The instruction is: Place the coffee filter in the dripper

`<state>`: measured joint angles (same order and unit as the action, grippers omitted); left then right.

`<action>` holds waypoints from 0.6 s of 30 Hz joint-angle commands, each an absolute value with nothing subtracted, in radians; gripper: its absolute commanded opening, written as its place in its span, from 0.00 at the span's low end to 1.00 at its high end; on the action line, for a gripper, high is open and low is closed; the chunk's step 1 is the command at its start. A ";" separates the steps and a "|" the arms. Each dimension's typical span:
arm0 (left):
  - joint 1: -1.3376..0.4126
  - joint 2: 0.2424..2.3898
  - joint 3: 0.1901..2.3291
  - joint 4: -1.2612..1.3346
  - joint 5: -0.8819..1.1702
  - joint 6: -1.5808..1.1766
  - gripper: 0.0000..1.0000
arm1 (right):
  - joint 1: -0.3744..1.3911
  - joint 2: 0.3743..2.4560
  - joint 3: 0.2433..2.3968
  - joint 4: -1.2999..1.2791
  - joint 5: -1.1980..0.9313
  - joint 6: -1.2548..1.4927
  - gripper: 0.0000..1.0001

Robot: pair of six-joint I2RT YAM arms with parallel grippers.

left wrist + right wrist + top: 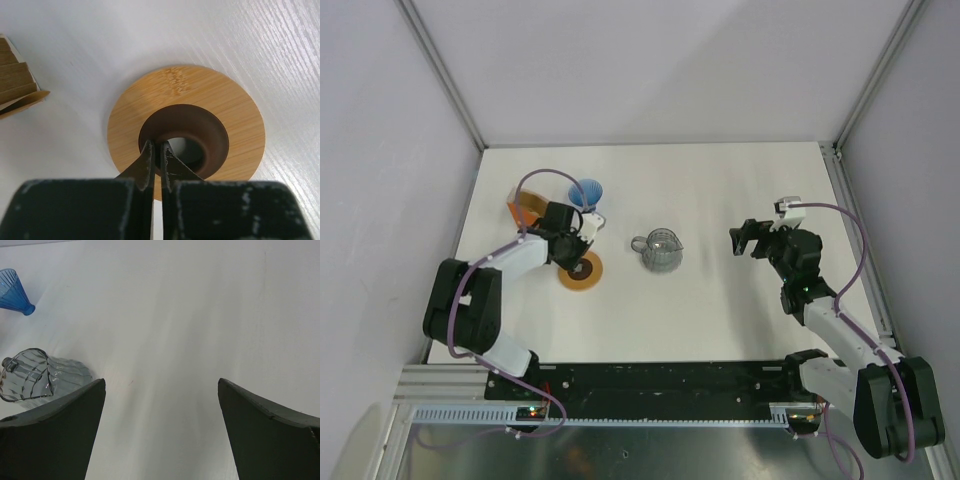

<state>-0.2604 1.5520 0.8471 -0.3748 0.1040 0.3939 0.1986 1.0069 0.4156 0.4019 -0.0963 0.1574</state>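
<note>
Left jaws: closed on dripper's rim, tips over wooden ring (235,125).
Right jaws: wide open, empty, likely parked aside for room.
Filters (17,80): stacked nearby, untouched.
Dripper (586,191): not yet loaded.

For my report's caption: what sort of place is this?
Probably a lab robot test cell, not a kitchen: white table, plain walls on metal frame posts, few coffee props like the dripper.

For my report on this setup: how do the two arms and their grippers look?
The left arm and right arm have white links with black joints, and a purple cable loops along each. The left gripper is black with scuffed whitish marks; the right gripper has dark, wedge-shaped fingers.
</note>
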 commanded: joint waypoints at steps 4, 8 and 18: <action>-0.271 1.451 0.941 -0.425 0.221 0.382 0.00 | 0.193 0.992 0.457 0.445 -0.109 0.168 0.99; -0.272 1.433 1.045 -0.531 0.248 0.390 0.00 | 0.193 0.993 0.457 0.450 -0.116 0.172 0.99; -0.444 1.504 1.394 -0.686 0.198 0.455 0.00 | 0.189 0.986 0.457 0.448 -0.120 0.179 0.99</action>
<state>-0.3328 1.4792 1.2491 -0.6262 0.2043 0.4030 0.1940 1.0042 0.4156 0.4026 -0.1059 0.1654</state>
